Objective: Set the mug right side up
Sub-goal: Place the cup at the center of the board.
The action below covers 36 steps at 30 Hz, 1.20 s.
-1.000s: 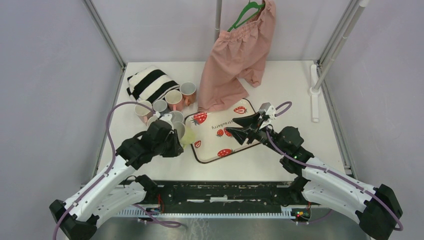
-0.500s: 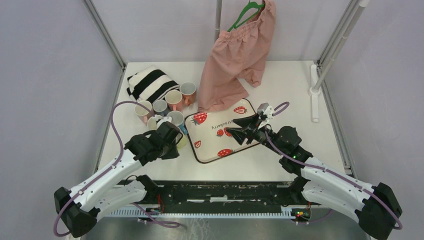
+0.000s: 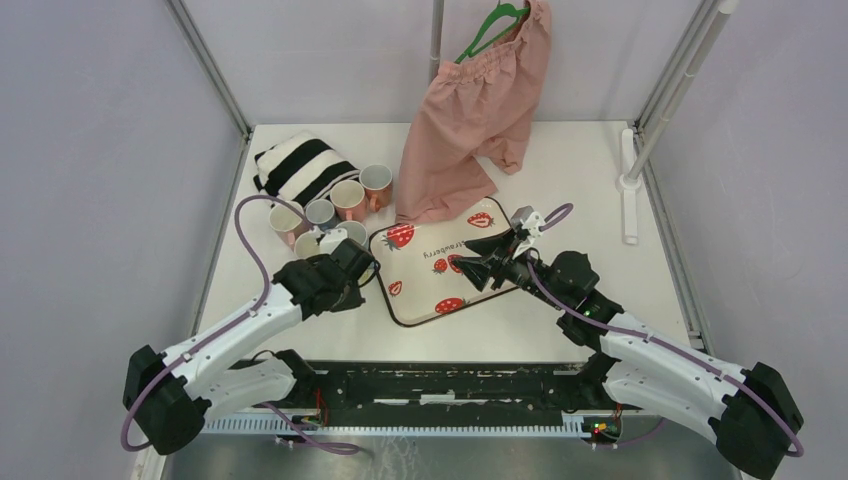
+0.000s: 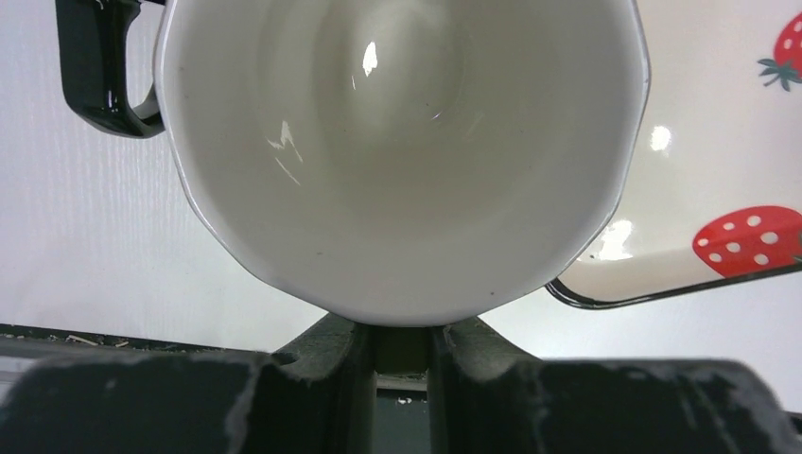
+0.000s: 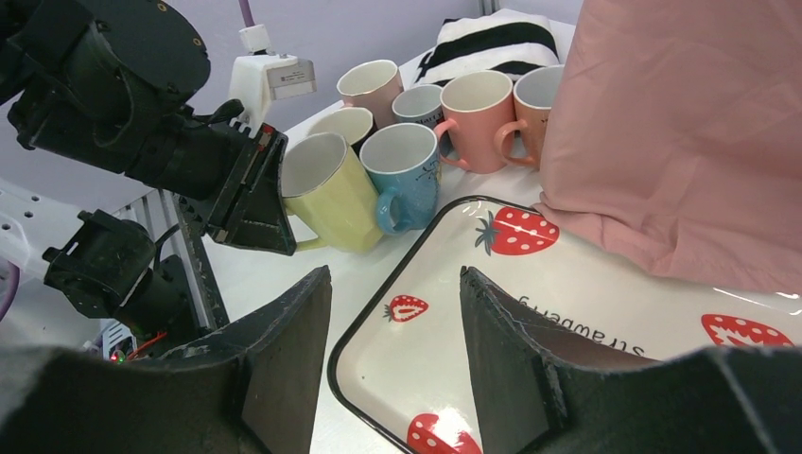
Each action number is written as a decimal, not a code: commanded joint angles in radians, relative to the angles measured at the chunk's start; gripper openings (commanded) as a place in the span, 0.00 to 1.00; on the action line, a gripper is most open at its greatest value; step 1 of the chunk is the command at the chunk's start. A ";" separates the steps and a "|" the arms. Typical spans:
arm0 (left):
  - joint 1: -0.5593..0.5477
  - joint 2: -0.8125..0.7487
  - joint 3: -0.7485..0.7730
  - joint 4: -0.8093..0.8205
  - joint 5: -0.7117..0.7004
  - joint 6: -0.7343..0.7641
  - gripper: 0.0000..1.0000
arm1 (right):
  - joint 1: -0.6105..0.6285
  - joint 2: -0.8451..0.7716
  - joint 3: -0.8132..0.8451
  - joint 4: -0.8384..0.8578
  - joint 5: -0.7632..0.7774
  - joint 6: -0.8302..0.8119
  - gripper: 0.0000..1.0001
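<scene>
In the last second your left gripper [image 5: 268, 192] swung back toward the cluster of mugs. That brought the yellow mug [image 5: 331, 194] from tipped toward the tray [image 5: 567, 293] to mouth-up, slightly tilted, just beside the blue mug [image 5: 407, 175] on the desk [image 3: 590, 180]. It stayed clamped on the rim. Your right gripper [image 5: 395, 279] hung spread and empty over the tray. The turn looked essentially done, and only the release seemed left.

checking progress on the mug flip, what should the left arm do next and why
Probably open the left gripper and release: the yellow mug sits mouth up, apparently resting on the table beside the blue mug, its rim pinched in the jaws.
</scene>
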<state>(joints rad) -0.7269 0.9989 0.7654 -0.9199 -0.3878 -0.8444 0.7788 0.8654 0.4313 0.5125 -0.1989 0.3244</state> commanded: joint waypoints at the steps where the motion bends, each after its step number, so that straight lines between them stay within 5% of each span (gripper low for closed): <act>1: -0.005 0.037 0.007 0.100 -0.102 -0.054 0.02 | 0.004 0.004 0.029 0.000 0.015 -0.011 0.59; 28: -0.005 0.061 -0.095 0.125 -0.085 -0.092 0.03 | 0.005 -0.004 0.006 -0.005 0.016 -0.002 0.59; 36: -0.004 0.058 -0.104 0.132 -0.069 -0.091 0.30 | 0.004 -0.013 0.000 -0.005 0.018 -0.002 0.59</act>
<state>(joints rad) -0.7288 1.0702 0.6685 -0.8314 -0.4534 -0.8902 0.7788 0.8673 0.4313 0.4911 -0.1986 0.3244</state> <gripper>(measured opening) 0.266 0.589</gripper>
